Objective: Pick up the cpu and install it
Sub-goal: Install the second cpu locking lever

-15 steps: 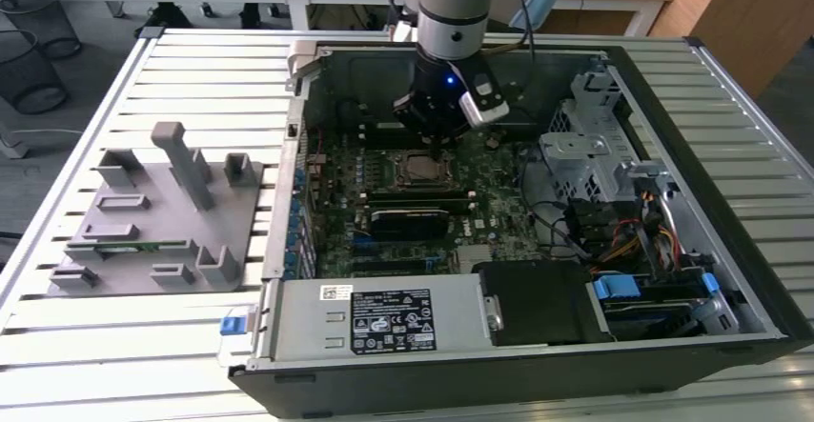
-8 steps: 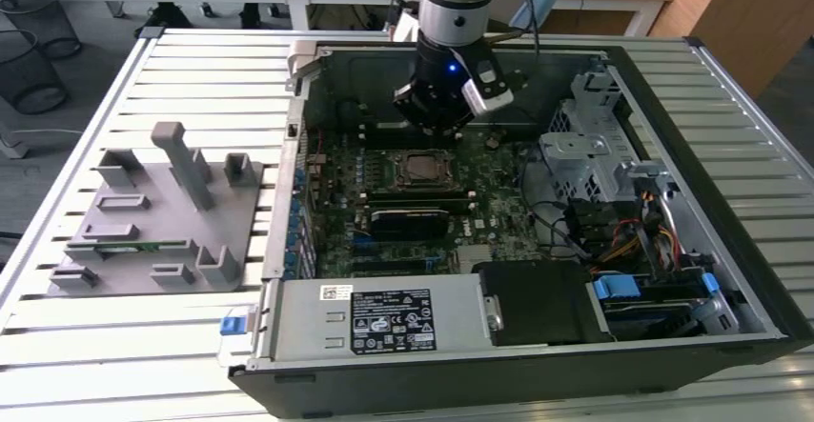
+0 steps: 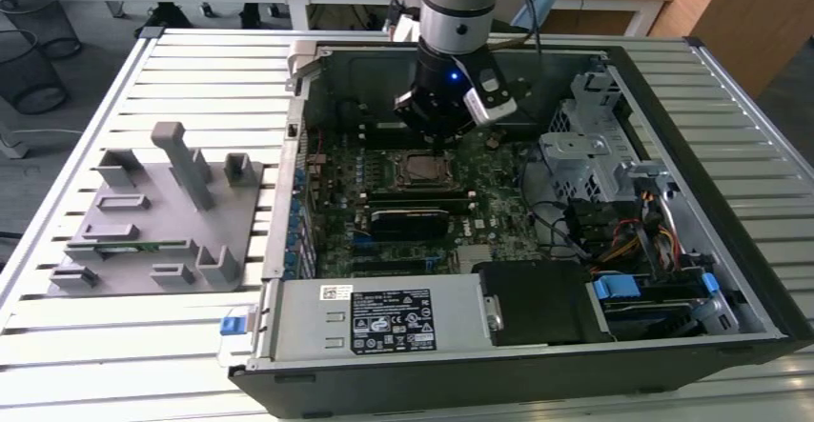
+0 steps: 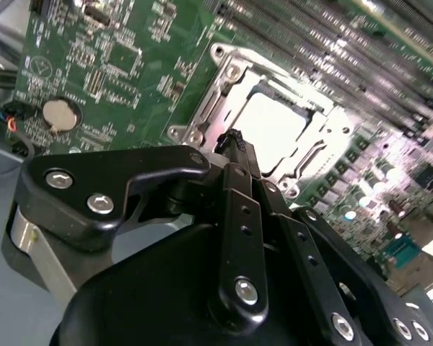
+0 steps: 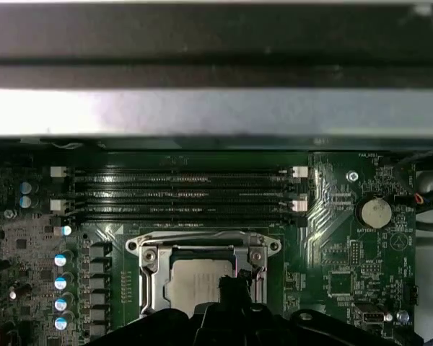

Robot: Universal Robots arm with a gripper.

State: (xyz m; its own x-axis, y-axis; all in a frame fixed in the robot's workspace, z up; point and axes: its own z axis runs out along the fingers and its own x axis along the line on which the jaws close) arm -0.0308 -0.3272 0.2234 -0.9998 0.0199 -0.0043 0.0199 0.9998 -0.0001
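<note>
We see the gripper (image 3: 437,138) hanging inside the open computer case (image 3: 712,98), just above the motherboard (image 3: 497,170), its narrow tips together with nothing between them. The cpu (image 5: 196,282) lies flat in its socket frame (image 5: 150,277), and in the first wrist view the gripper's black body cuts off its near edge. Case walls stand well apart from the gripper.
</note>
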